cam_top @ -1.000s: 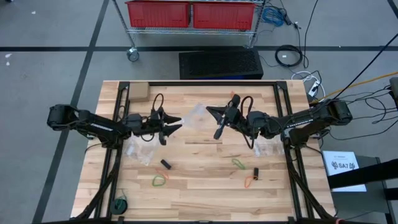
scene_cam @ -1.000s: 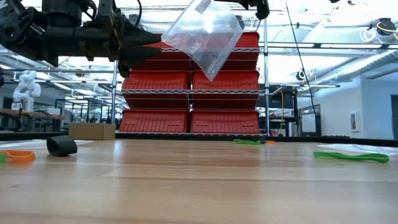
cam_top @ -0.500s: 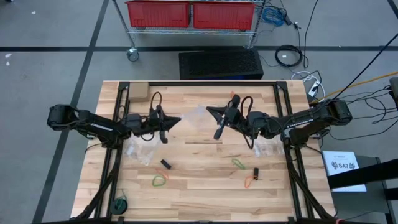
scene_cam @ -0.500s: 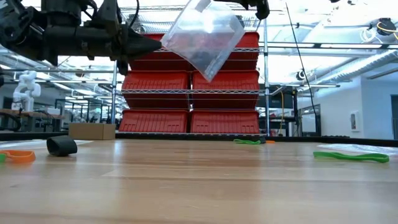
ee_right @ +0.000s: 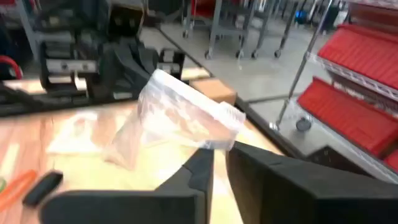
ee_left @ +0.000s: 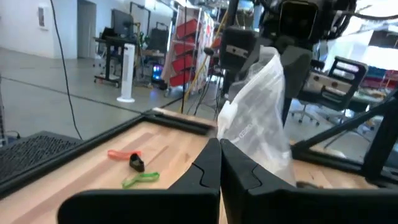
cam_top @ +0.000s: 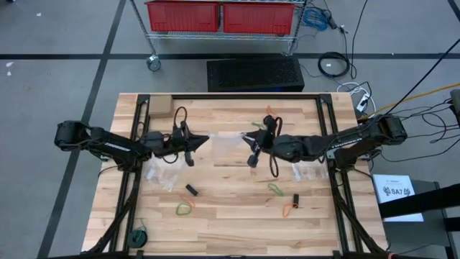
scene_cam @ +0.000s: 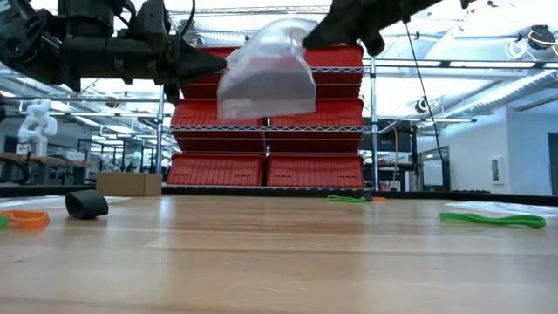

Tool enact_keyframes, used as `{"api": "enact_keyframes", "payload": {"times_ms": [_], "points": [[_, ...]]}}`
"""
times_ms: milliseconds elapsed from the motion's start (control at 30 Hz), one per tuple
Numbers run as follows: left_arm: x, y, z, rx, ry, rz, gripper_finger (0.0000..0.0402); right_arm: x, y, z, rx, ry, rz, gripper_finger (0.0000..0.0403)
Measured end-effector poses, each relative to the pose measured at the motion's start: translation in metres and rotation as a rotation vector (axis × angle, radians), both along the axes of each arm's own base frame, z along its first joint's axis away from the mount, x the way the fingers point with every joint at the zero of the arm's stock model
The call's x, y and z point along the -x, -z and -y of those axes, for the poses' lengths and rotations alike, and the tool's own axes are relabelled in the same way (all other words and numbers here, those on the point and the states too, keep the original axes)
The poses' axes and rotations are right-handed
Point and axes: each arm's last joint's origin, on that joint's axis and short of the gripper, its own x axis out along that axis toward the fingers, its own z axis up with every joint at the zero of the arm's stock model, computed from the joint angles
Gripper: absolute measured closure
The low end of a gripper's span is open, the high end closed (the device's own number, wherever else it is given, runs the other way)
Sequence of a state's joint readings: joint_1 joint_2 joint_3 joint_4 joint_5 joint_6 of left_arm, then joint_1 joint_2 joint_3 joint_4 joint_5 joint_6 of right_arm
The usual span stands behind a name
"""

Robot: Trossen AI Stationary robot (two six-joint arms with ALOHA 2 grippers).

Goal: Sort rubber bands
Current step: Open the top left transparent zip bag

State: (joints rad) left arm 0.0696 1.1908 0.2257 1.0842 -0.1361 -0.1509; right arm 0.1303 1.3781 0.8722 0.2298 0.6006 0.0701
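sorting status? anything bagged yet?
Done: no bands seen in the bag. In hand: right gripper holds clear bag aloft; left gripper, shut, at its edge. Left: green band, orange band and others loose on table.

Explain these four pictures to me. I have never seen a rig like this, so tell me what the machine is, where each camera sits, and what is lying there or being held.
This is a robot with two dark arms at a wooden table. One camera looks straight down, one sits at table height, and one rides on each wrist. The right arm appears to hold a clear plastic bag up in its jaws. The left arm has its jaws shut right beside the bag. On the table lie small rubber bands in green, orange and black, and more clear bags.
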Motion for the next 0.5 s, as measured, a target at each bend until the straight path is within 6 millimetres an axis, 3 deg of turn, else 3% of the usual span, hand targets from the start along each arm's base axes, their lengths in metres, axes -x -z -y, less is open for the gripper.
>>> {"api": "enact_keyframes", "payload": {"times_ms": [233, 500], "points": [[-0.001, 0.011, 0.000, 0.019, 0.004, -0.116, 0.0401, 0.008, 0.011, 0.001, 0.014, -0.019, -0.167, 0.0302], [0.000, 0.019, 0.000, 0.035, 0.005, -0.192, 0.0401, 0.037, 0.003, 0.004, -0.080, 0.017, -0.244, 0.0282]]}}
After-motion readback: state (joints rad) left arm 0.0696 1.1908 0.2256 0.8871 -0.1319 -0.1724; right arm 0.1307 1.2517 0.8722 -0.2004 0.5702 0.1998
